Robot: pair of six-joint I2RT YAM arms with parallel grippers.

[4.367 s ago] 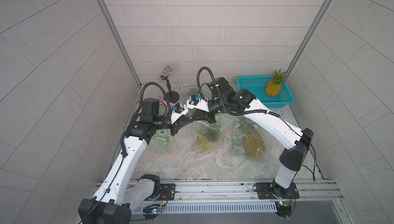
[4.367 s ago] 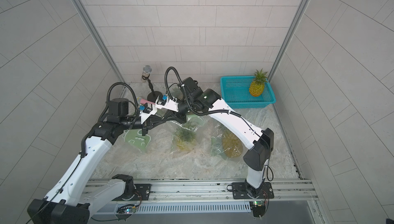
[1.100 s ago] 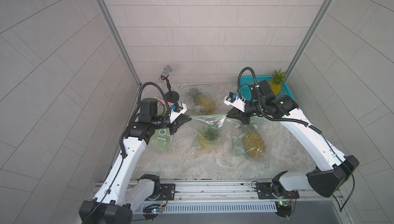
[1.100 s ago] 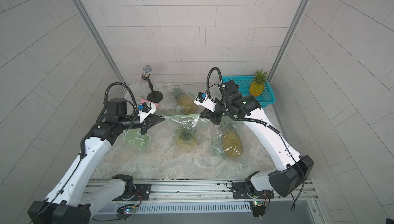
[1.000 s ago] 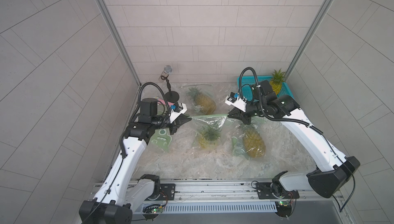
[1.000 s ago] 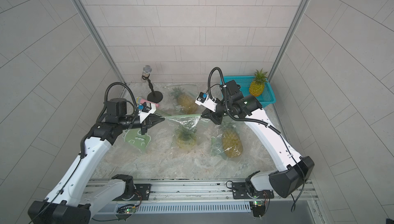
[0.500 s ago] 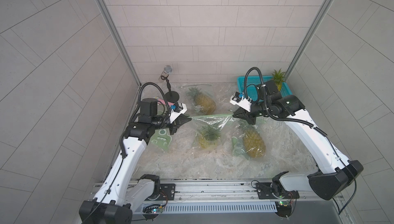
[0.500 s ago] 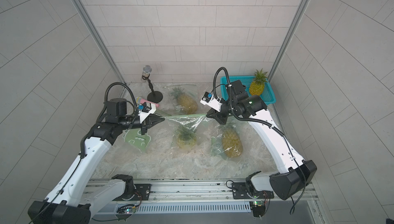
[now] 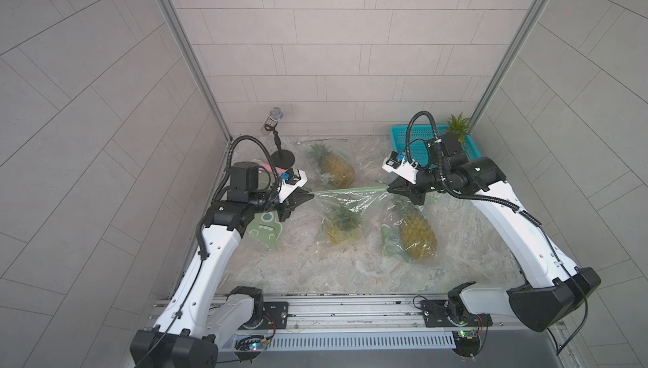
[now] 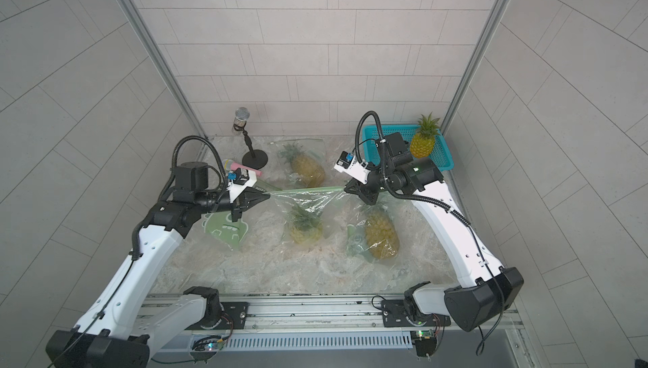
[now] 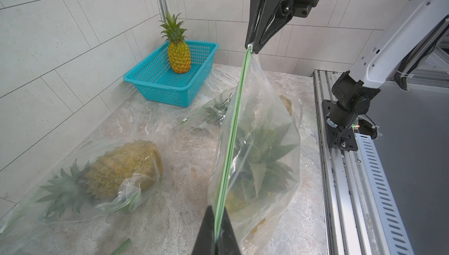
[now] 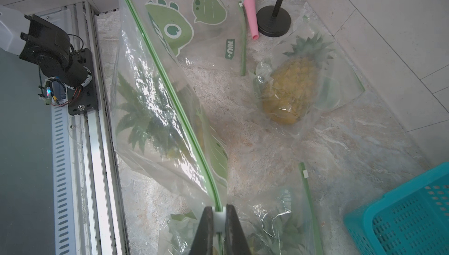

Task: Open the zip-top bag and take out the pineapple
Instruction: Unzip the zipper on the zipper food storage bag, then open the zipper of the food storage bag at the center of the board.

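A clear zip-top bag (image 9: 354, 203) hangs stretched above the table between both grippers, and the pineapple (image 9: 342, 231) sits inside it with its leaves up. My left gripper (image 9: 310, 195) is shut on the left end of the green zip strip (image 11: 233, 130). The right gripper (image 9: 388, 187) is shut on the white slider (image 12: 218, 217) at the strip's right end. In the left wrist view the strip runs from my left gripper (image 11: 216, 217) straight up to the right one (image 11: 251, 46).
Two more bagged pineapples lie on the table, one at the back (image 9: 333, 168) and one to the right (image 9: 415, 233). A teal basket (image 11: 155, 88) holds a bare pineapple (image 11: 179, 57). A flat printed bag (image 9: 264, 229), a microphone stand (image 9: 280, 152) and a pink toy microphone (image 12: 250, 11) lie at the left.
The right gripper has travelled right along the zip strip, from beside the left gripper to the bag's far end. The left gripper has stayed in place.
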